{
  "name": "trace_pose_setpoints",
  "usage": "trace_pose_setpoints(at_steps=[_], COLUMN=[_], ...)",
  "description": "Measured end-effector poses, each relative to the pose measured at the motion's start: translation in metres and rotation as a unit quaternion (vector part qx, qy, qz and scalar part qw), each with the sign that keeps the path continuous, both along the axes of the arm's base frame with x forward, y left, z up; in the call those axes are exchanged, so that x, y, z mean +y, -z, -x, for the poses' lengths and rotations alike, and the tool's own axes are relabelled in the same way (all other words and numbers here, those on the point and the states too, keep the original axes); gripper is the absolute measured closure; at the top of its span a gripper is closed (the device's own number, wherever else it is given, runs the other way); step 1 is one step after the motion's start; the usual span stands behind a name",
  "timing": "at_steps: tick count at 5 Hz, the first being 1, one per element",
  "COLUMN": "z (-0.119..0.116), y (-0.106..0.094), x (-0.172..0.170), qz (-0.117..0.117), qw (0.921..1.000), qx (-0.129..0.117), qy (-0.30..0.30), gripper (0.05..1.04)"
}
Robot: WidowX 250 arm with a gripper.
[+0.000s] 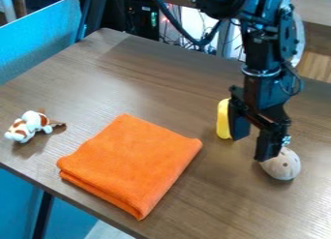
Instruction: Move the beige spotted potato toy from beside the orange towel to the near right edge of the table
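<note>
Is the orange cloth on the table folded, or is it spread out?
Folded: the orange cloth lies as a compact, thick square, with stacked layers visible along its near edge.

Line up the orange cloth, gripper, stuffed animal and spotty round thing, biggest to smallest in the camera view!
1. Orange cloth
2. Gripper
3. Stuffed animal and spotty round thing: they look too alike to rank.

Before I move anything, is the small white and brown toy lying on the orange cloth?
No, the toy lies directly on the table, with a gap between it and the orange cloth.
</note>
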State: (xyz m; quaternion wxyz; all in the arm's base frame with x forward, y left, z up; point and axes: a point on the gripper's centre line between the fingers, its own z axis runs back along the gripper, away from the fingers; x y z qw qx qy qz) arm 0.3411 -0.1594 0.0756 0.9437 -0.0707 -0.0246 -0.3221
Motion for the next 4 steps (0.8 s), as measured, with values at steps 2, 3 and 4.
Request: trace_pose_setpoints(at_steps=[2,3,4], z=[0.0,-0.014,-0.019], y=[0.004,0.014,0.019], x=[-0.017,-0.022,-0.03], qz=[-0.012,-0.037,-0.058], qw=[0.9999,0.9992,0.998], qx=[0.002,0.017,0.022], qy=[0.005,-0.005,-0.003], gripper=[0.083,0.083,0.083])
